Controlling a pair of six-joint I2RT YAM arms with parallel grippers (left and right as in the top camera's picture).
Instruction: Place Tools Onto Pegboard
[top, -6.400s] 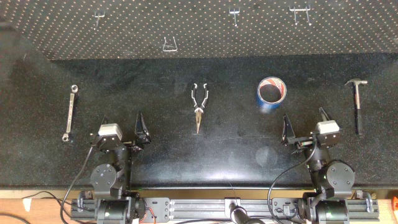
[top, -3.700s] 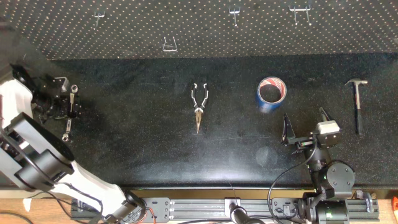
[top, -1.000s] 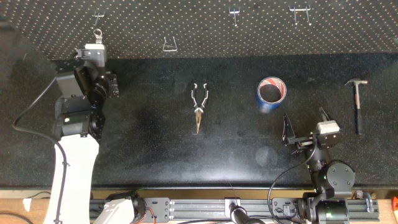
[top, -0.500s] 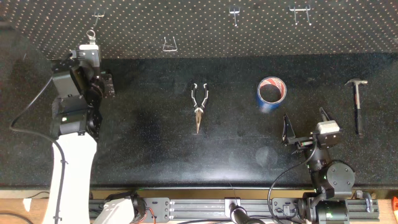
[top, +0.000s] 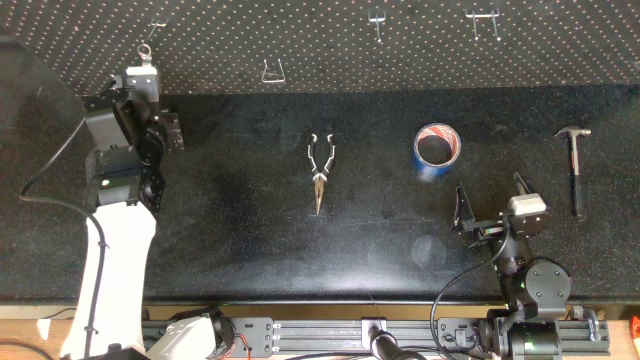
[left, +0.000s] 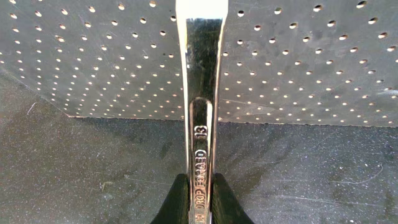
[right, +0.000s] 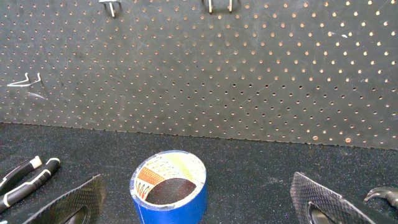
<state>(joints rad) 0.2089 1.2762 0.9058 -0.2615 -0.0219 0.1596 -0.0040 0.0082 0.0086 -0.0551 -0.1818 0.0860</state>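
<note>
So the wrench (left: 200, 74) is gripped by the left fingers (left: 179, 200), which are closed tight on its flat shank with nothing else between them. Stamped lettering is seen running lengthwise along the shank, just past the grip. The wrench's long axis is lined up straight out from the fingers toward the pegboard (left: 311, 62). In the top view the ring end (top: 147, 51) is pointed up the picture, over the pegboard's lower left part and just below one of the hooks (top: 157, 25). Whether the ring is touching the board can't be told.

The tape roll (right: 169, 186) is stood flat on the counter (top: 250, 230) with its hole facing up. Some print is seen on the inner cardboard wall, too small to be read. The dark inside of the core is seen through the hole.

The right fingers (top: 461, 208) are spread wide with nothing held, parked well above the counter, with the tape roll just ahead of them. The pliers (top: 320, 170) are laid mid-counter, tips toward the front edge and handles toward the pegboard. The hammer (top: 574, 170) is laid at far right, head toward the pegboard.
</note>
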